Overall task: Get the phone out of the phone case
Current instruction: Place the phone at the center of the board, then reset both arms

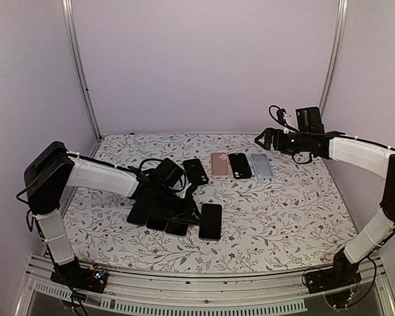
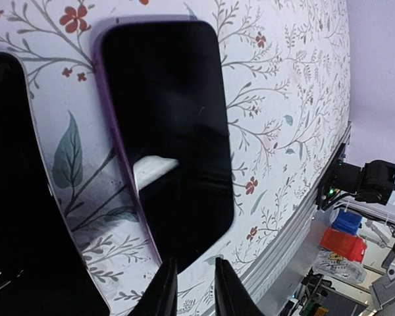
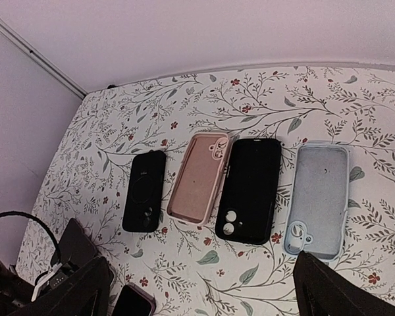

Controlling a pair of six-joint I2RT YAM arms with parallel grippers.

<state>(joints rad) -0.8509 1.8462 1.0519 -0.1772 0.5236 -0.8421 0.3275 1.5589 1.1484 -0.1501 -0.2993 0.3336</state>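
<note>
Phone (image 2: 168, 131) with purple edge lies screen-up, just beyond our left gripper (image 2: 189, 289), fingers slightly parted, holding nothing; right gripper (image 1: 260, 139) empty.

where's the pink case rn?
The pink case lies empty in the back row of the top view, right of centre, between a black case on its left and another black case on its right.

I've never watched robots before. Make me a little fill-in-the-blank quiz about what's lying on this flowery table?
1. Along the far side lie ____ empty phone cases in a row.
2. The pink case lies directly beside the ____ case with two round camera holes.
3. The grey-blue case is nearest the ____ arm's pincer.
4. The phone below the left pincer has a ____ edge.

Missing words: four; black; right; purple
</note>
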